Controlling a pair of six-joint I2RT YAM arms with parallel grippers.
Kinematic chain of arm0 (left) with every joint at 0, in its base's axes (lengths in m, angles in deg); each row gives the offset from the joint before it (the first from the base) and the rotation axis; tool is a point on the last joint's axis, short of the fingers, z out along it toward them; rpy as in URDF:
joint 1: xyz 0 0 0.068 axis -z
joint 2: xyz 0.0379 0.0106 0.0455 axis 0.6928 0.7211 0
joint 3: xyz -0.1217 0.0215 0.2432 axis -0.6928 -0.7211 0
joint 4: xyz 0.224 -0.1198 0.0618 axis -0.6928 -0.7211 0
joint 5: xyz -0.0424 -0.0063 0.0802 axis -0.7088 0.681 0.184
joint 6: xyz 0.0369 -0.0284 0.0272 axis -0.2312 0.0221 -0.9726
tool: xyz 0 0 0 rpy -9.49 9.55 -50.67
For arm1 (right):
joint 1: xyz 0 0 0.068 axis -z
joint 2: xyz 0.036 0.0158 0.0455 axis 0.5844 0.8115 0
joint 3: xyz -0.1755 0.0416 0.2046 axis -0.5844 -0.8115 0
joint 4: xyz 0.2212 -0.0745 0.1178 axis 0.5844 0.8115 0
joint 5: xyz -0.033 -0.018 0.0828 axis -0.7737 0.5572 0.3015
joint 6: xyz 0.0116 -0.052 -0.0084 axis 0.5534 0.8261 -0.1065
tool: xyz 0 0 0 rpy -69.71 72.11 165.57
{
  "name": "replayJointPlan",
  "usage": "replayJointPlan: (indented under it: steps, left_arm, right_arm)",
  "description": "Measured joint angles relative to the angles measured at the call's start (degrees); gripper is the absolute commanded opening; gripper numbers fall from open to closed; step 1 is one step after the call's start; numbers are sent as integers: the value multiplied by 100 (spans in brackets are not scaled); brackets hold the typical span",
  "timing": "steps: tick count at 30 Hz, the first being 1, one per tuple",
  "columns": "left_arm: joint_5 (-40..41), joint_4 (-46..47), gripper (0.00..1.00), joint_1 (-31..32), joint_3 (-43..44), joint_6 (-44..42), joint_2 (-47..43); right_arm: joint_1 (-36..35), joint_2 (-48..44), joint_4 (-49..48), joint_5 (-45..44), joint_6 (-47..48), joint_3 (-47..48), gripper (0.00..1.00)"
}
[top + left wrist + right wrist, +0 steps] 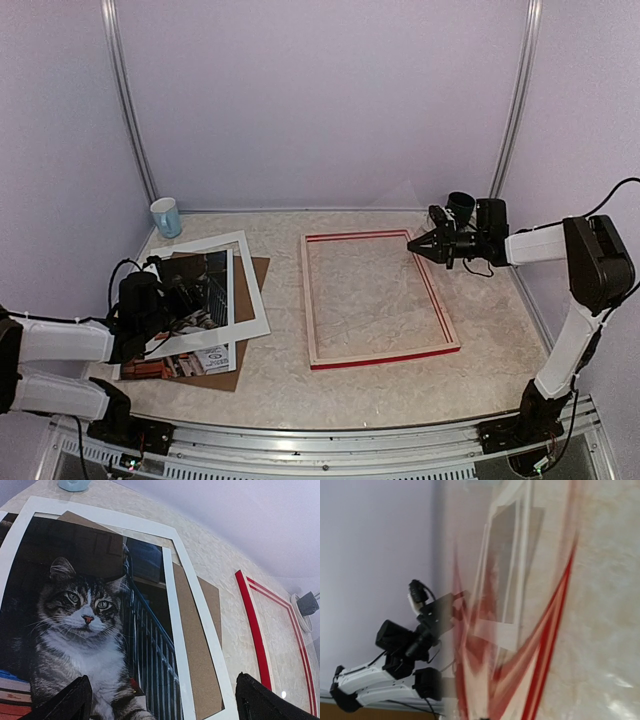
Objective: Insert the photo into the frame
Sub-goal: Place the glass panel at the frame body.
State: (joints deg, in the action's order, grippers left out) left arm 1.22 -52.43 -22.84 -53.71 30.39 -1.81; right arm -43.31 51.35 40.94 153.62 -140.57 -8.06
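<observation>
Two arms, one job; this entry covers the pick-up of the print.

1. Left gripper (188, 298) (161, 685): fingers (70, 702) released to full spread and holding nothing. It is poised low over the photo, with one finger at each lower corner of the wrist view.

2. Photo (215, 288) (85, 620): glossy cat-and-books print lying flat at the left of the table (300, 395). It is stacked askew with a white mat (255, 290) on a brown backing board (225, 378). Its near end juts past the mat's near edge. It is well apart from the frame.

3. Frame (437, 300) (252, 625): red rails, lying flat mid-table. The opening is vacant and the table shows through it.

4. Right gripper (418, 243): fingers clenched on a thin clear sheet, hovering at the frame's far right corner. Its wrist view is smeared over the red rails but shows the left arm clearly.

5. Sundry: a pale cup (166, 217) at the far left, clear of the work.

Handling notes (judgement):
- A flat sheet gives the fingers no face to pinch, so the jutting near end looks like the best purchase.
- Take the print alone. The main hazard is catching the mat or board along with it.
- Bite shallowly near an edge, then raise slowly so the gloss neither buckles nor slips.
- Carry the print low and lay it square to the rails.
- Once free of the sheet, the right arm is well placed to steady the frame if it skids.
</observation>
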Motion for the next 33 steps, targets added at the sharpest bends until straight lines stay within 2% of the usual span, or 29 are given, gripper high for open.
replayJointPlan:
  steps: [9, 18, 33]
  left_arm:
    - [46, 0, 99, -2, 0, 0, -2]
    - [85, -2, 99, -2, 0, 0, -22]
    - [98, -2, 99, -2, 0, 0, -74]
  right_arm:
    - [-551, -157, -251, 4, -249, 264, 0]
    - [-629, -160, -527, 2, -376, -50, 0]
    - [-527, 59, 861, -251, 905, -33, 0]
